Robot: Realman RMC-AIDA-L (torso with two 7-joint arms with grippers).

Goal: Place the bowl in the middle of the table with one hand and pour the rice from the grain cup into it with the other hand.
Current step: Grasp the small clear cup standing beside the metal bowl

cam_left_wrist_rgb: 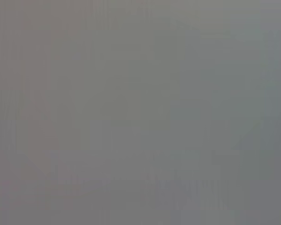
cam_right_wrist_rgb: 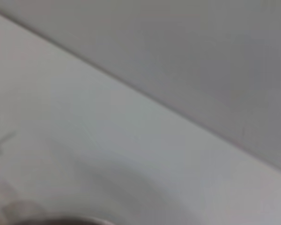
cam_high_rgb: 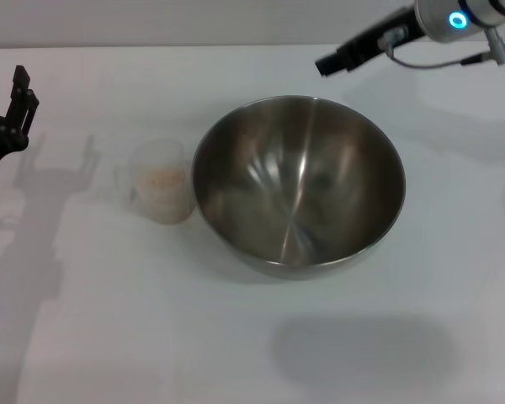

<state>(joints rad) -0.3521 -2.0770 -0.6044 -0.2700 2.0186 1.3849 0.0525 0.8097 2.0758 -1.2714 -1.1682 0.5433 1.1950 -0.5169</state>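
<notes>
One large round stainless-steel bowl (cam_high_rgb: 299, 185) sat near the middle of the plain white worktop (cam_high_rgb: 236, 337), empty. One small transparent plastic grain cup (cam_high_rgb: 162, 181) stood upright just beside the bowl's rim, toward the worktop's left edge, with pale beige rice (cam_high_rgb: 162, 178) inside. The left gripper (cam_high_rgb: 18, 105) hung at the left edge, the nearer arm to the cup; the cup lay to its right. The right gripper (cam_high_rgb: 332, 61) hovered beyond the bowl near the far edge. The left gripper was open; whether the right gripper was open or closed could not be told.
</notes>
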